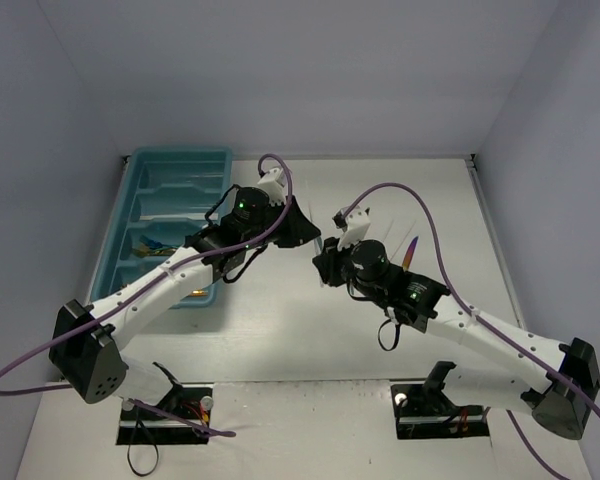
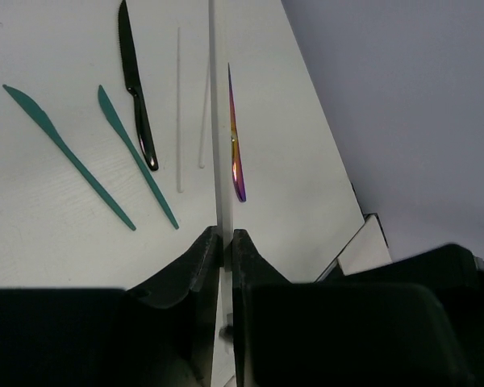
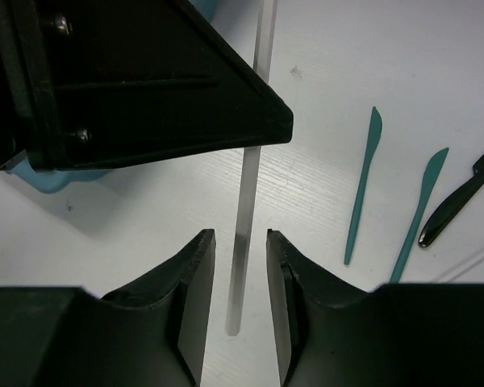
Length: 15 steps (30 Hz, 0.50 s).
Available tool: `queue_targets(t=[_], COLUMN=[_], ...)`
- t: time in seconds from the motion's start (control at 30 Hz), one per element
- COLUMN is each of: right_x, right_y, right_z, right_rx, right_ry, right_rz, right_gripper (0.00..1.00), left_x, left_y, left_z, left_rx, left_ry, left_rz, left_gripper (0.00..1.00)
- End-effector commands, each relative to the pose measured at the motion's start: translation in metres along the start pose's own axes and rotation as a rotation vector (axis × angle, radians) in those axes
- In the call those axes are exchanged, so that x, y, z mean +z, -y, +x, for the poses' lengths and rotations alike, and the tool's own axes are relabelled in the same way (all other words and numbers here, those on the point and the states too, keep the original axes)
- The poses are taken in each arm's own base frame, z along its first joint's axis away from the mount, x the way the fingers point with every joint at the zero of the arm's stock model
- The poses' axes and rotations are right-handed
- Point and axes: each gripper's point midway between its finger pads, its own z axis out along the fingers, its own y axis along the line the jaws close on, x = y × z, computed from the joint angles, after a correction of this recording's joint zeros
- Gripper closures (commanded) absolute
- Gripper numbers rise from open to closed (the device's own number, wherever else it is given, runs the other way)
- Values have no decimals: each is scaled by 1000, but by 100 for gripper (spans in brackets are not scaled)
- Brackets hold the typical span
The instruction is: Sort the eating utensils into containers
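Right hand [image 3: 239,238], nearer the near edge of the desk [image 1: 280,340], is narrowly parted: its fingers [image 3: 195,274] stand on either side of the lower end of a white utensil [image 3: 248,185], with a sliver of gap on each side and no contact seen. Left hand [image 2: 226,234], just beyond at mid-desk, is clamped on the same white utensil further up its length, so the piece runs from the left hand down between the right fingers. The type of utensil cannot be told. Loose on the right half of the desk lie two teal knives [image 2: 64,153] [image 2: 137,157], a black knife [image 2: 137,97], two thin white pieces [image 2: 178,113] and an iridescent purple knife [image 2: 236,145], all apart from one another. The teal tray [image 1: 180,154] sits at the far-left corner, lengthwise along the left edge. A few coloured utensils [image 1: 148,245] lie in one of its nearer compartments, and the left arm hides part of the tray.
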Motion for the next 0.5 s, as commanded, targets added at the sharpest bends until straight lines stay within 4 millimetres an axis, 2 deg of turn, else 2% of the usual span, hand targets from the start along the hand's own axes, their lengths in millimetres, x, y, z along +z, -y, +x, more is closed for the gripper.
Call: queue_targets(t=[0.0,0.03,0.07,0.13,0.17,0.23,0.37,0.47], right_x=[-1,-1,-2,-4,-6,-10,-20,-23], right_y=[-8,-5,-2,9,15,27,61,79], right_z=[-42,-42,-43,-43,-42,-39,-29,-20], right_rx=[50,56,61,78,87,101,125,137], right_ry=[131,136,141,160,168,175,180,165], right_rz=[7,22,35,89,117,171,326,387], right_gripper=[50,39,33,20,17,14,9,9], left_x=[-11,-12,-14,-19,-24,-34,-66,-96], left_y=[16,11,5,-20,-35,-62,-138,-200], left_z=[-33,-36,-40,-56,-62,-74,-118,-153], left_rx=[17,16,12,-18,-39,-78,-206,-346], left_ry=[129,137,147,186,198,225,358,505], left_rz=[42,26,10,-43,-80,-143,-313,-405], left_gripper=[100,100,100,100,100,100,100,100])
